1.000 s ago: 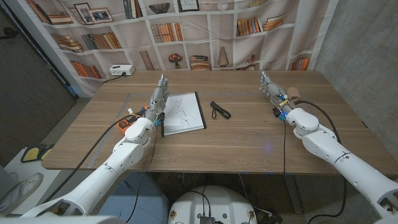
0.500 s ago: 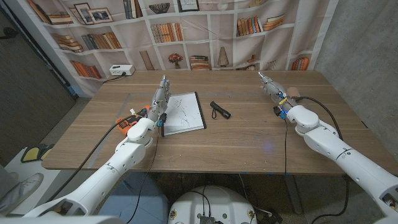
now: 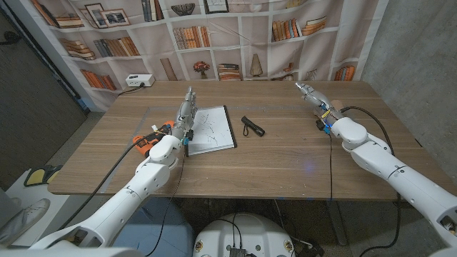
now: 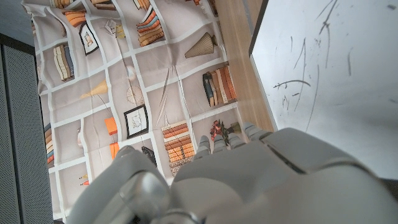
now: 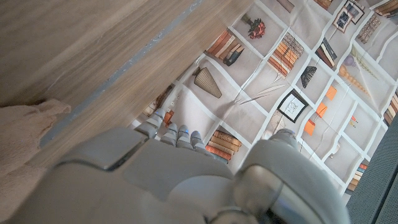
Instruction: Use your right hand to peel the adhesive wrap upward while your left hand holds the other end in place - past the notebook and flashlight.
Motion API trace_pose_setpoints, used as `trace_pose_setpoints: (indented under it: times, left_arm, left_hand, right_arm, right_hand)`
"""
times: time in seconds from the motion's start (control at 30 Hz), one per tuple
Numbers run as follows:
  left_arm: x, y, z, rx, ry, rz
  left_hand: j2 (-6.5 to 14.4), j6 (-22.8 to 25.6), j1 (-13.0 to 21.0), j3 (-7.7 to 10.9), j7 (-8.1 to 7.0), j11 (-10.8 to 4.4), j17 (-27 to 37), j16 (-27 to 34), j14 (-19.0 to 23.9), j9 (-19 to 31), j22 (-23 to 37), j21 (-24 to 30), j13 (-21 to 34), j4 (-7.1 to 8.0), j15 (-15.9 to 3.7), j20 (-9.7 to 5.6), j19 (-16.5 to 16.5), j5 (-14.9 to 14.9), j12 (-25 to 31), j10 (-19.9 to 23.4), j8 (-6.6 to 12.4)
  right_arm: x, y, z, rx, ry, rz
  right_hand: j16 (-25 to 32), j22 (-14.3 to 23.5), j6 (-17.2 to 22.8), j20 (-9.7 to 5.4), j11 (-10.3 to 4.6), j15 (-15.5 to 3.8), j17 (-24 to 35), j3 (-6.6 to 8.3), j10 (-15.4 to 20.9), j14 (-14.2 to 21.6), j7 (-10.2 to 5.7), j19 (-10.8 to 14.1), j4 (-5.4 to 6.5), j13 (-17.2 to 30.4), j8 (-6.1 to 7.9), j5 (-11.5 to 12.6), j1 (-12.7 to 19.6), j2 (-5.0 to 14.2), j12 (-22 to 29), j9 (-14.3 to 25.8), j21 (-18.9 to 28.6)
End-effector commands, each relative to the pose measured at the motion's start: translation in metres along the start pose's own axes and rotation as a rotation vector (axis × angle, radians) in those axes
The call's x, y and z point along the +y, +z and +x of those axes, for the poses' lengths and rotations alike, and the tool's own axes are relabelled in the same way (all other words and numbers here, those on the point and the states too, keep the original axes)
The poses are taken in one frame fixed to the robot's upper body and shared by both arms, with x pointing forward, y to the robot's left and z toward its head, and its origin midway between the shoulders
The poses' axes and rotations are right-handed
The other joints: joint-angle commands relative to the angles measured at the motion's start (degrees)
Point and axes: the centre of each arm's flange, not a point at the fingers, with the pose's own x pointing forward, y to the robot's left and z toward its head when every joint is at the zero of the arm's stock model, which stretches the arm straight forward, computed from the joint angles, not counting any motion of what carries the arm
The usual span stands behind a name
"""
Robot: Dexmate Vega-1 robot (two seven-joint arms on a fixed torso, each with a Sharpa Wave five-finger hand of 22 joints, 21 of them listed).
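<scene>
Adhesive wrap (image 5: 25,140) is hard to make out: in the right wrist view a tan, crinkled, cloth-like piece lies on the wooden table (image 3: 285,153) just beside the right hand (image 3: 313,100), cut off by the picture's edge. In the head view that hand and forearm cover it. The right hand reaches out near the table's far right part, fingers stretched forward and close together; whether they touch or hold the wrap I cannot tell.

The left hand (image 3: 186,114) stands beside the left edge of the notebook (image 3: 210,130), fingers straight and together, pointing away from the robot. It presses on nothing, held up above the table.

The notebook lies open, a white page with thin dark scribbles and a black border. Right of it, apart, lies the flashlight (image 3: 252,126), small, black and cylindrical, angled across the grain. Both sit between the two hands. Behind the table hangs a printed bookshelf backdrop (image 3: 214,36), and a white power strip (image 3: 139,81) rests at the table's far left corner.
</scene>
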Motion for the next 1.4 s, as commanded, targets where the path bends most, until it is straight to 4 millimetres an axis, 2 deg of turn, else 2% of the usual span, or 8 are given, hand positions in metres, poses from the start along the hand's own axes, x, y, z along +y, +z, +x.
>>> trace_pose_setpoints:
  times: [0.03, 0.3, 0.37, 0.57, 0.77, 0.93, 1.13, 1.4]
  left_arm:
    - [-0.005, -0.001, -0.003, 0.004, 0.007, 0.004]
    - [-0.006, 0.0, -0.003, -0.016, 0.024, -0.014]
    - [-0.006, -0.001, -0.004, -0.015, 0.023, -0.015]
    - [-0.004, -0.001, -0.004, -0.009, 0.018, -0.011]
    - [-0.003, -0.001, -0.003, -0.007, 0.01, -0.014]
    - [-0.004, -0.002, -0.004, 0.004, -0.003, -0.009]
    - [-0.006, -0.005, -0.006, 0.013, -0.012, -0.018]
    - [-0.004, -0.006, -0.009, 0.015, -0.009, -0.018]
  left_hand:
    - [0.1, 0.1, 0.6, 0.44, 0.0, -0.11, 0.3, 0.5, 0.0, 0.3, 0.1, 0.3, 0.1, -0.06, 0.17, 0.02, 0.1, -0.1, 0.6, 0.4, 0.14]
    - [0.1, 0.1, 0.6, 0.48, 0.03, -0.21, 0.3, 0.6, 0.2, 0.3, 0.1, 0.3, 0.1, -0.08, 0.21, 0.07, 0.1, -0.1, 0.7, 0.6, 0.11]
    - [0.1, 0.2, 0.6, 0.5, 0.03, -0.18, 0.3, 0.6, 0.3, 0.3, 0.1, 0.3, 0.1, -0.08, 0.22, 0.06, 0.1, -0.1, 0.7, 0.7, 0.11]
    - [0.1, 0.3, 0.6, 0.53, 0.13, -0.12, 0.3, 0.6, 0.4, 0.3, 0.1, 0.3, 0.1, -0.09, 0.26, 0.07, 0.1, -0.1, 0.7, 0.8, 0.12]
    - [0.1, 0.3, 0.5, 0.56, 0.09, -0.15, 0.3, 0.6, 0.5, 0.3, 0.1, 0.3, 0.1, -0.09, 0.27, 0.08, 0.1, -0.1, 0.7, 0.9, 0.11]
    - [0.1, 0.5, 0.5, 0.58, 0.21, -0.11, 0.3, 0.7, 0.7, 0.3, 0.1, 0.4, 0.1, -0.1, 0.16, 0.1, 0.3, -0.1, 0.8, 1.1, 0.14]
    - [0.0, 0.6, 0.5, 0.63, 0.23, -0.43, 0.3, 0.8, 1.1, 0.3, 0.1, 0.4, 0.2, -0.11, 0.22, 0.12, 0.5, -0.2, 1.0, 1.8, 0.13]
    - [0.0, 0.8, 0.5, 0.66, 0.27, -0.46, 0.3, 0.8, 1.4, 0.3, 0.1, 0.5, 0.2, -0.13, 0.22, -0.04, 0.6, -0.2, 1.0, 2.0, 0.16]
  right_arm:
    - [-0.009, 0.006, 0.002, -0.011, 0.005, -0.081]
    - [-0.012, 0.012, -0.001, -0.001, 0.009, -0.159]
    - [-0.013, 0.014, -0.003, 0.002, 0.008, -0.177]
    - [-0.015, 0.018, -0.006, 0.014, -0.006, -0.22]
    - [-0.013, 0.022, -0.011, 0.02, -0.025, -0.258]
    - [-0.009, 0.025, -0.014, 0.028, -0.04, -0.306]
    - [-0.005, 0.026, -0.017, 0.038, -0.052, -0.337]
    - [-0.004, 0.028, -0.016, 0.049, -0.06, -0.377]
  right_hand:
    - [0.4, 0.2, 0.1, 0.18, 0.01, -0.19, 0.0, 0.16, 0.1, -3.9, -0.2, 0.6, -0.81, 0.2, 0.49, 0.0, 1.5, 0.28, 0.3, 0.1, 0.2]
    - [0.4, 0.2, 0.6, 0.07, -0.02, -0.4, -0.1, 0.69, 0.2, -4.0, -0.22, 0.6, -1.45, 0.2, 0.67, -0.2, 2.6, 0.57, 0.4, 0.1, 0.1]
    - [0.3, 0.2, 0.8, -0.8, -0.19, -1.02, -0.1, 1.06, 0.2, -4.1, -0.38, 0.9, -1.96, 0.2, 0.69, -0.3, 3.5, 0.72, 0.3, 0.1, 0.2]
    - [0.3, 0.2, 0.9, -1.02, -0.34, -1.29, -0.1, 1.32, 0.2, -4.1, -0.57, 1.0, -2.35, 0.2, 0.69, -0.4, 4.1, 0.78, 0.3, 0.1, 0.3]
    - [0.6, 0.2, 1.3, -0.74, -0.46, -0.85, -0.1, 1.69, 0.3, -3.5, -0.51, 1.2, -2.89, 0.1, 0.79, -0.4, 4.9, 0.87, 0.3, 0.1, 0.3]
    - [1.4, 0.1, 2.2, 0.51, -0.15, 0.32, -0.2, 2.38, 0.0, -0.7, -0.59, 3.1, -4.1, 0.1, 0.81, -0.7, 6.7, 0.75, 0.2, 0.1, 0.7]
    - [1.5, 0.1, 2.5, -0.22, -0.54, -0.57, -0.2, 2.72, 0.2, -0.1, -0.95, 4.2, -4.63, 0.1, 0.76, -0.7, 7.5, 0.69, 0.2, 0.1, 0.9]
    - [1.4, 0.1, 2.7, -0.36, -0.64, -0.63, -0.2, 3.0, 0.7, 0.1, -1.13, 4.4, -5.0, 0.1, 0.73, -0.8, 8.2, 0.72, 0.4, 0.1, 0.8]
